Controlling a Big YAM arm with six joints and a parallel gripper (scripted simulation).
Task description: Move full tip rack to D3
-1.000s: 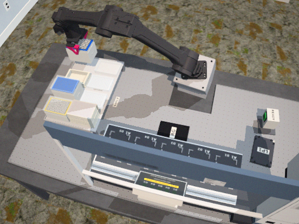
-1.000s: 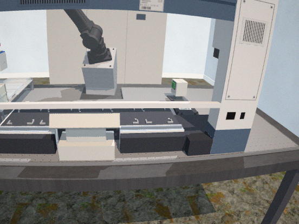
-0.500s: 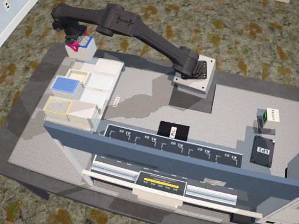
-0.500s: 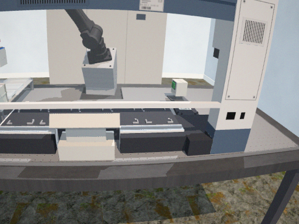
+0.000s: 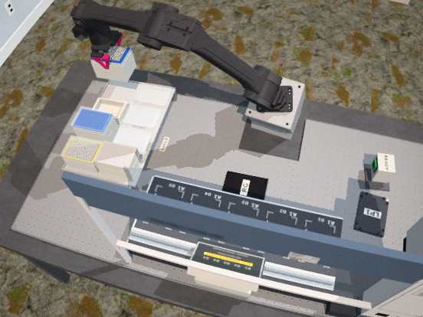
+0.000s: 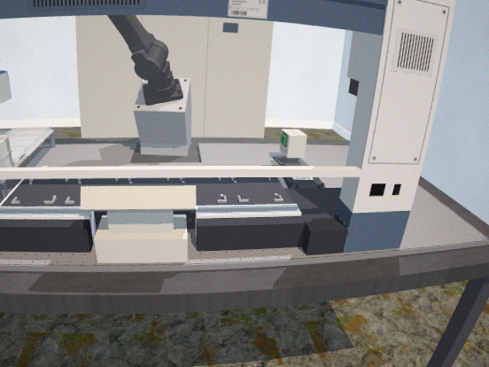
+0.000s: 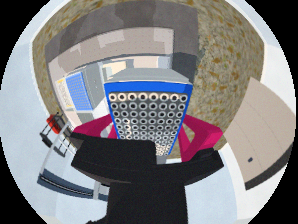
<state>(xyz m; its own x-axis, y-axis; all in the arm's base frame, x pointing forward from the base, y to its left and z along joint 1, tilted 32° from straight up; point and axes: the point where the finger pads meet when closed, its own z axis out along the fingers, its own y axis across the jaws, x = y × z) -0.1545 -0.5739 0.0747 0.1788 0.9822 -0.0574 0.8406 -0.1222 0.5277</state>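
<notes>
My gripper point(image 5: 106, 57), with magenta fingers, is shut on a tip rack point(image 5: 115, 62) that has a blue plate and a grey field of pale tip rings. It holds the rack upright, in the air above the far end of the labware shelf point(image 5: 115, 130). In the wrist view the rack point(image 7: 148, 119) sits between the fingers, full of rings. Only its edge shows at the left border of the exterior view point(image 6: 3, 86). Deck position D3 point(image 5: 245, 204) is empty, with its 'A1' mark and corner brackets showing. No cover is on the held rack.
On the shelf stand a rack showing a bare blue plate point(image 5: 92, 120), a yellow-rimmed rack with rings point(image 5: 81, 149), a cream reservoir point(image 5: 111, 107) and several lidded plates point(image 5: 141, 116). The RG nest point(image 5: 245, 184), the READY key point(image 5: 379, 166) and a blue gantry beam point(image 5: 237, 226) lie nearer the deck.
</notes>
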